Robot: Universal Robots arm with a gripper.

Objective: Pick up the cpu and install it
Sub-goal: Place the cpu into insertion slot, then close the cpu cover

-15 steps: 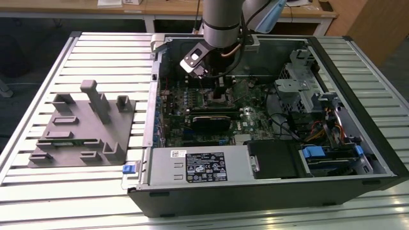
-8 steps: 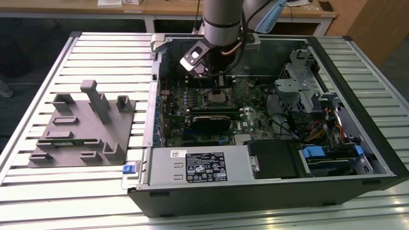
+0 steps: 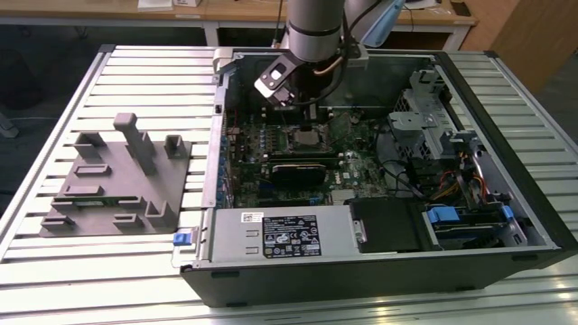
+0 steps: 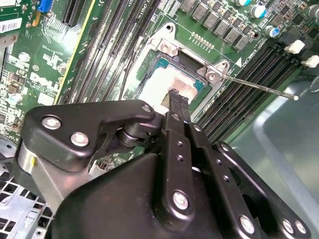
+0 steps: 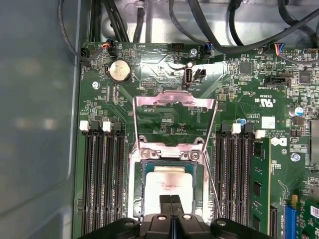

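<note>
The cpu lies flat in the socket, upper middle of the exterior view, inside the open computer case. My tool is clenched on nothing, its tips at the cpu's silver top. The case stands on the slatted tabletop.

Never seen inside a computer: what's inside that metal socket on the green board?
A silver-topped cpu lies in the socket, its retaining frame flipped up. The closed jaws cover one edge; anything beneath it is hidden.

Part of cpu behind tool
</note>
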